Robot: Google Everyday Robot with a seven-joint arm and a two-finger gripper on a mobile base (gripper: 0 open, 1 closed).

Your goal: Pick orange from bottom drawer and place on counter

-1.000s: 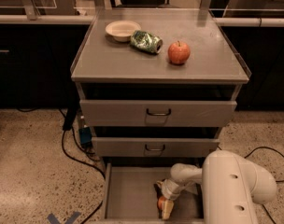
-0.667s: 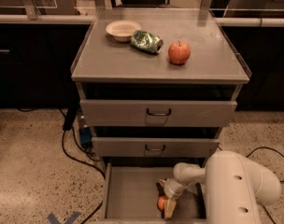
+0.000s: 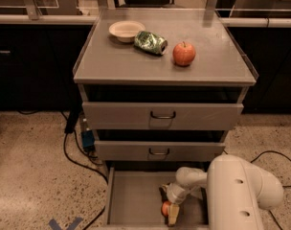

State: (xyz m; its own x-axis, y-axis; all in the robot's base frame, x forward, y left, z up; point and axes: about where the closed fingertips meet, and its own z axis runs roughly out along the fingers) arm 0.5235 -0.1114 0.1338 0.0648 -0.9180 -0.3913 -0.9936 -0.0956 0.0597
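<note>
Where the bottom drawer (image 3: 131,200) is pulled out at the lower middle of the frame, the gripper (image 3: 170,210) is seen lowered into it, near the drawer's front right part. The orange (image 3: 165,208) is found on the grey drawer floor, right against the gripper's left side and partly hidden by it. The gripper is open, not clenched on the fruit. The white arm (image 3: 241,190) is seen at the lower right of the frame, its bulky housing covering the drawer's right wall.

Above the bottom drawer, two further drawers are stacked: the middle drawer (image 3: 126,151) and the top drawer (image 3: 136,116), each fitted with a dark wire handle at its centre. Both are drawn slightly out.

On the desk (image 3: 117,61), in the upper half of the frame, three things are set in a row: a pale bowl (image 3: 127,30) at the upper left, a crushed green can (image 3: 151,42) lying on its side just beside it, and a red apple (image 3: 184,54) with a stem to the right. Dark cables (image 3: 71,147) are trailed over the speckled floor (image 3: 30,176) at the left.
</note>
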